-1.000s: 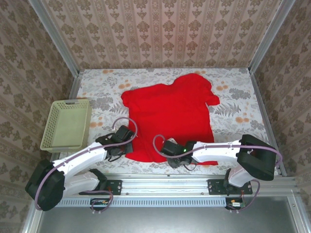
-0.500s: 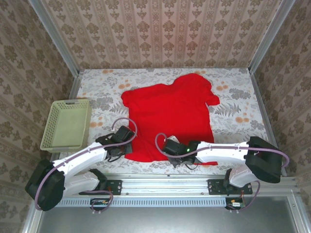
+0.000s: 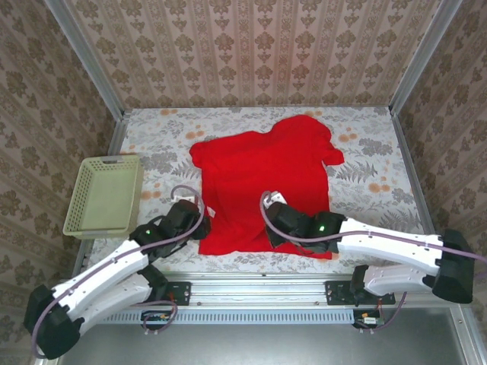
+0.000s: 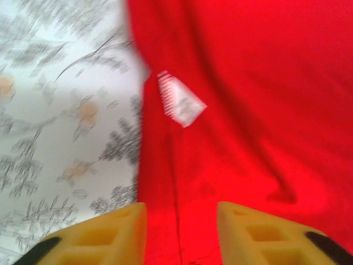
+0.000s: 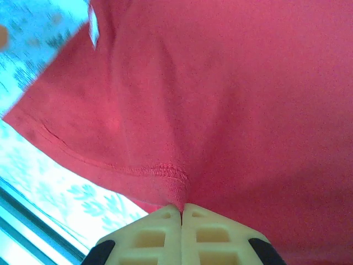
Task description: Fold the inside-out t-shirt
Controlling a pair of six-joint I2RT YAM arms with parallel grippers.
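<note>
The red t-shirt [image 3: 266, 171] lies mostly spread flat on the flowery table [image 3: 373, 190]. Its bottom edge is at the right pincer. The rest of it reaches away in front of the pincers.

The right pincer [image 5: 182, 212] is squeezed tight on the shirt's bottom hem [image 5: 160, 168]. A little bit of red cloth sits between its two tips. The cloth around it wrinkles in toward that spot.

The left pincer [image 4: 181, 234] has its two fingers apart. Red cloth and a thin seam line lie in the gap between them, but nothing is pinched. A small white tag [image 4: 179, 100] lies a bit ahead of this pincer. The shirt's side edge runs just to its left, with bare table past that.

Here is what I think could go wrong. Only one pincer has a hold. If the right one lifts higher, the shirt gets pulled from one spot and may go crooked and bunch up. The left pincer is very near the side edge. If it closes a little too far left, it may catch nothing, or just a thin bit that slips out. The right pincer holds only a small bite of hem, so a hard tug could pull it free. Either pincer might also grab just the top layer, and then the shirt would open up and not fold.
</note>
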